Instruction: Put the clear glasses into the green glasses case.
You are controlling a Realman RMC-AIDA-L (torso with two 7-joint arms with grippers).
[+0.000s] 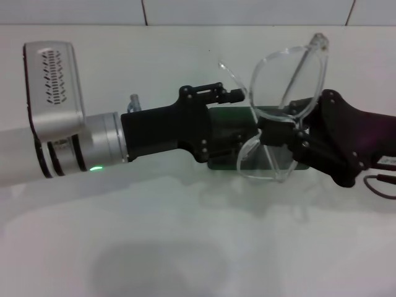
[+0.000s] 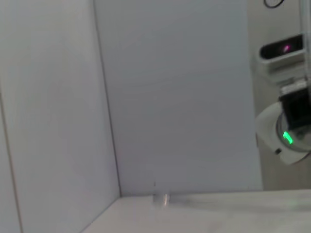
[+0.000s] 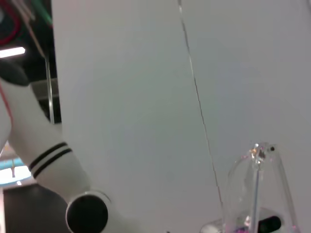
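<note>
Glossy transparent plastic clear glasses (image 1: pixel 286 86), smooth dark green glasses case (image 1: pixel 230 119), matt white table (image 1: pixel 185 247).

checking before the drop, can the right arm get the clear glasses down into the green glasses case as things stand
Probably not yet. The right gripper holds the clear glasses right above the green glasses case, but the left gripper and its black body lie across the case, covering part of it.

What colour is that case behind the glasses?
Dark green, seen best in the head view.

White table (image 1: pixel 185 247) carries the green glasses case (image 1: pixel 226 162).
</note>
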